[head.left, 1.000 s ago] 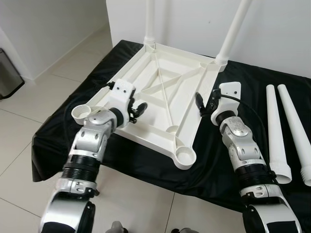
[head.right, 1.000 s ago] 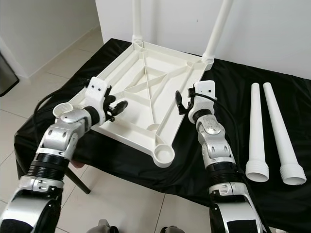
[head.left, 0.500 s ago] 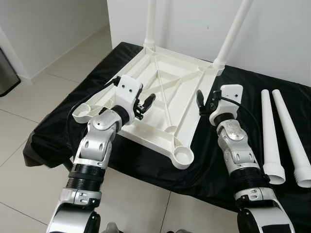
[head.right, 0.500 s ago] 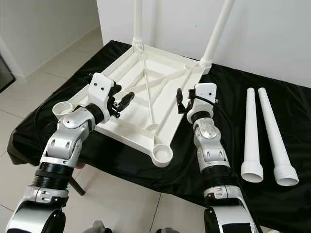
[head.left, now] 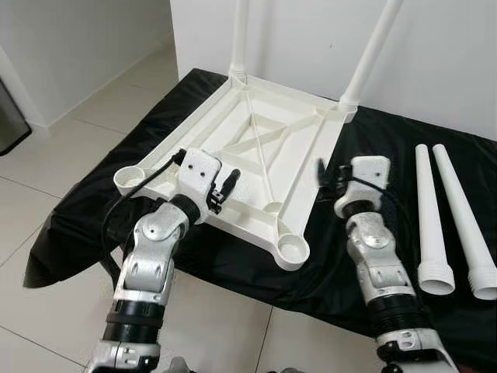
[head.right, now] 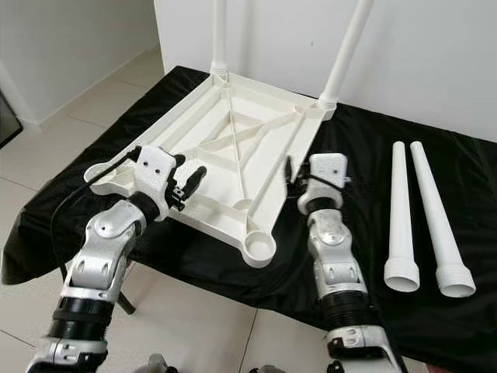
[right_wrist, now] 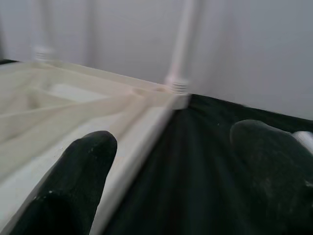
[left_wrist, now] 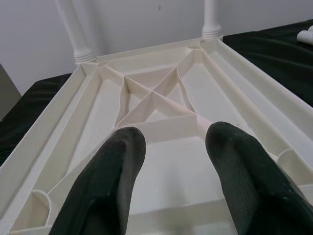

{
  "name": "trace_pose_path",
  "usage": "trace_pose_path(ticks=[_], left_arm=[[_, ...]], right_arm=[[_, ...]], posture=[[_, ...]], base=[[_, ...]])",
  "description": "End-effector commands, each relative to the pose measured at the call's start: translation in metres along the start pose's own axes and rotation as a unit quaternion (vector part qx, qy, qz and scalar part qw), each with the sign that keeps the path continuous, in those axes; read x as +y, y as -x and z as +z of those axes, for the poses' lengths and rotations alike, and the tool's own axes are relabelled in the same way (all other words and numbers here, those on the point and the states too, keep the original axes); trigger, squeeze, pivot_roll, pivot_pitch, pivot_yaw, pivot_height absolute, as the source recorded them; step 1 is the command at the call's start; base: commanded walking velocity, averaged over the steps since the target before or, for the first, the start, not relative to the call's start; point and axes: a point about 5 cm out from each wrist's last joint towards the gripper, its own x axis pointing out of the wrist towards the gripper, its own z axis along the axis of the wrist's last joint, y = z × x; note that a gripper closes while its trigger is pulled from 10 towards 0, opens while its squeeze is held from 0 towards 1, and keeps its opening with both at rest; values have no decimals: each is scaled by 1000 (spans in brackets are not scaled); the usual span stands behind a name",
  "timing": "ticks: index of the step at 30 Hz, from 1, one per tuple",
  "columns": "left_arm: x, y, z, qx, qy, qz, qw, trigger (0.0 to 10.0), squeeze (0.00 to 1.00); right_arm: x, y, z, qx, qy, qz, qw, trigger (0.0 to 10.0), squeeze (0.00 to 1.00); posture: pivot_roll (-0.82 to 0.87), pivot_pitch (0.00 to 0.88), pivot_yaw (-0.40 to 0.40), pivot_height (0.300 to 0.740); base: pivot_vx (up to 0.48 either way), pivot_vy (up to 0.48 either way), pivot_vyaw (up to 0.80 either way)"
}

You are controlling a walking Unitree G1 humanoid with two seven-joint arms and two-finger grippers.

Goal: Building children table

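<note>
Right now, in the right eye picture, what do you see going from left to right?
Left gripper → upside-down white tabletop → right gripper → first loose leg → second loose leg.

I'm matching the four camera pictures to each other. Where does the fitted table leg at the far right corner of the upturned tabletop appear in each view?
Left eye view: fitted leg, top, right of centre, rising from the tabletop corner.
Right eye view: same leg, top, right of centre.
Left wrist view: top, right of centre, beyond the left gripper.
Right wrist view: blurred, upper centre, beyond the right gripper.
Shared landmark: its ribbed collar at the tabletop corner.
</note>
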Motion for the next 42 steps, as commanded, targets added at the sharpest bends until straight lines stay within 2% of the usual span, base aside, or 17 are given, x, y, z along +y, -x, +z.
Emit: trace_pose_path(ticks=[1,8,13,14,17,20,24,27,31,37,39,40,41,42], left_arm=[[8,0,5,-9,-6,137,991,10000,0],[-7,-9,5,-14,-8,99,995,10000,0],[-9,-11,5,-18,-7,90,996,10000,0],[-7,-12,6,-17,-8,91,996,10000,0],[-6,-12,6,-16,-8,92,996,10000,0],[-8,-12,8,-15,-16,82,996,10000,0],[-9,-13,8,-13,-19,77,997,10000,0],[-10,-13,8,-9,-21,65,998,10000,0],[-12,-13,10,-12,-26,58,998,10000,0],[-16,-12,12,-14,-28,43,999,10000,0],[-16,-12,12,-14,-27,42,999,10000,0],[-16,-12,13,-14,-27,43,999,10000,0],[-16,-12,13,-14,-27,43,999,10000,0],[-16,-13,13,-14,-27,44,999,10000,0]], right_arm=[[-9,-2,-4,13,7,-32,999,10000,0],[-22,-4,-8,26,20,-67,997,10000,0],[-28,-6,-8,27,23,-79,996,10000,0],[-35,-6,-10,32,33,-103,994,10000,0],[-40,-5,-12,41,34,-122,991,10000,0],[-58,0,-24,80,38,-198,976,10000,0],[-66,2,-27,96,31,-232,968,10000,0],[-74,2,-32,124,30,-278,952,10000,0],[-76,2,-34,136,29,-293,946,10000,0],[-74,3,-41,162,3,-305,939,10000,0],[-72,4,-43,175,-11,-307,935,10000,0],[-70,4,-47,195,-34,-310,930,10000,0],[-70,4,-47,195,-34,-310,930,10000,0],[-67,6,-52,217,-60,-312,923,10000,0]], posture=[[1,0,-60,740],[0,0,-51,740],[-6,0,-47,740],[-11,0,-43,740],[-11,0,-43,740],[-11,0,-38,740],[-11,0,-35,740],[-5,1,-35,740],[-5,0,-34,740],[0,0,-33,740],[0,0,-34,740],[-1,0,-33,740],[-1,0,-33,740],[0,0,-33,740]], base=[[0,0,0],[0,0,0],[0,0,0],[0,0,0],[0,0,0],[0,0,0],[0,0,0],[0,0,0],[0,0,0],[0,0,0],[0,0,0],[0,0,0],[0,0,0],[0,0,0]])
